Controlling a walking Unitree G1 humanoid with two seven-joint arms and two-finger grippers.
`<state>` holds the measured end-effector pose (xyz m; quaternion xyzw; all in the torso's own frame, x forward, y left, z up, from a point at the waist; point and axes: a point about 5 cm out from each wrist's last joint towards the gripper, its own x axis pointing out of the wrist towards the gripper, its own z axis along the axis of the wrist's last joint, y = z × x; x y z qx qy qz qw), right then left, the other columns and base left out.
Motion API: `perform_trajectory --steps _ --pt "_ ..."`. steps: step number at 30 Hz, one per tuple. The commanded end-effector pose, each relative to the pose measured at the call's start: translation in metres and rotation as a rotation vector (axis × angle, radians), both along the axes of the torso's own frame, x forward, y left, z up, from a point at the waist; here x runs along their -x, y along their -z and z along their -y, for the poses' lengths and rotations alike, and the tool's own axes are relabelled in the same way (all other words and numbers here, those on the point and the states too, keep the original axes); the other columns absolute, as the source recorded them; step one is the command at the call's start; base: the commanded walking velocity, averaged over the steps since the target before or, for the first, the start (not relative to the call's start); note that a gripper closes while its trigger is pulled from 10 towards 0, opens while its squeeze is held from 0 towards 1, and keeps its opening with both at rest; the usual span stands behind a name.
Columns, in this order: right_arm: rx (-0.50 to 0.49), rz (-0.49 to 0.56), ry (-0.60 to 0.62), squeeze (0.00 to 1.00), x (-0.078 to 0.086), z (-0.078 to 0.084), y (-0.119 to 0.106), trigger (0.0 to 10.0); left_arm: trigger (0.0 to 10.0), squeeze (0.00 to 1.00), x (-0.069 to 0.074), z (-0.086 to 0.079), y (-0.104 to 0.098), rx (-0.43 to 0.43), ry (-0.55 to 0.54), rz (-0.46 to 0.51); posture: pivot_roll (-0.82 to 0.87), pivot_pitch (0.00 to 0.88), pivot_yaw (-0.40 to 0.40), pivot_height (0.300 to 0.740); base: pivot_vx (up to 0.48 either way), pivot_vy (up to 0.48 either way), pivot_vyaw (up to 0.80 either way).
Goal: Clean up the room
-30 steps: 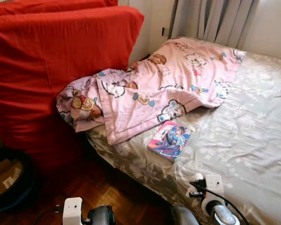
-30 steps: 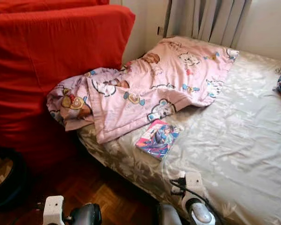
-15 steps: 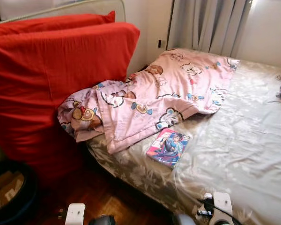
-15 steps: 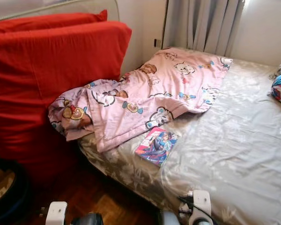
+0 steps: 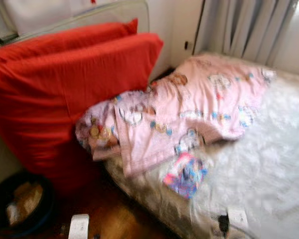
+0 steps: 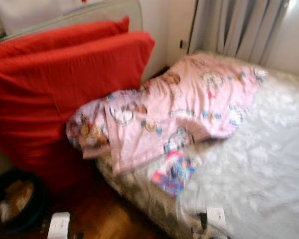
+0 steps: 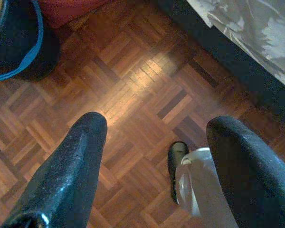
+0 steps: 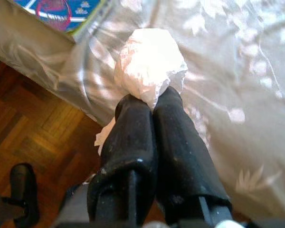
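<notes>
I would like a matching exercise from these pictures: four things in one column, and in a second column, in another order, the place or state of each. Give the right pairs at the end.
Things
1. crumpled white paper wad
2. colourful illustrated book
3. large red cushion
4. dark round bin

Places or states
A. on the wooden floor, below the cushion
B. pinched in the right gripper, whose jaws are closed
C. flat on the bed sheet, near the edge of the pink cartoon-print blanket
D. upright at the end of the bed

Pairs: 1-B, 2-C, 3-D, 4-A
</notes>
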<state>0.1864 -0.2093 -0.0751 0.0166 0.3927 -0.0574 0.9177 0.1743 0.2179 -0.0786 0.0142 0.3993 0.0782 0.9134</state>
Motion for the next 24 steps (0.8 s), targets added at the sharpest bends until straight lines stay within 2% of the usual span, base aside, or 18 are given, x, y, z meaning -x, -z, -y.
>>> perform_trajectory --steps 1,8,16,24 --pt "-0.012 -0.04 0.002 0.0 0.005 -0.005 0.004 10.0 10.0 0.0 0.014 -0.007 0.006 -0.005 -0.031 -0.061 0.0 0.044 -0.01 0.74 0.0 0.0 0.0" --pt "-0.023 -0.05 0.001 0.0 -0.001 -0.011 0.004 10.0 10.0 0.0 0.017 -0.01 0.007 0.014 -0.064 -0.075 -0.01 0.048 -0.007 0.74 0.0 0.0 0.0" --pt "-0.027 -0.08 -0.032 0.0 0.002 -0.02 0.006 10.0 10.0 0.0 0.006 -0.009 0.003 0.022 -0.067 -0.05 0.0 0.063 -0.003 0.74 0.0 0.0 0.0" --pt "-0.025 -0.09 -0.043 0.0 0.002 -0.022 0.007 10.0 10.0 0.0 0.0 -0.003 0.001 0.018 -0.054 -0.029 0.01 0.062 -0.006 0.74 0.0 0.0 0.0"
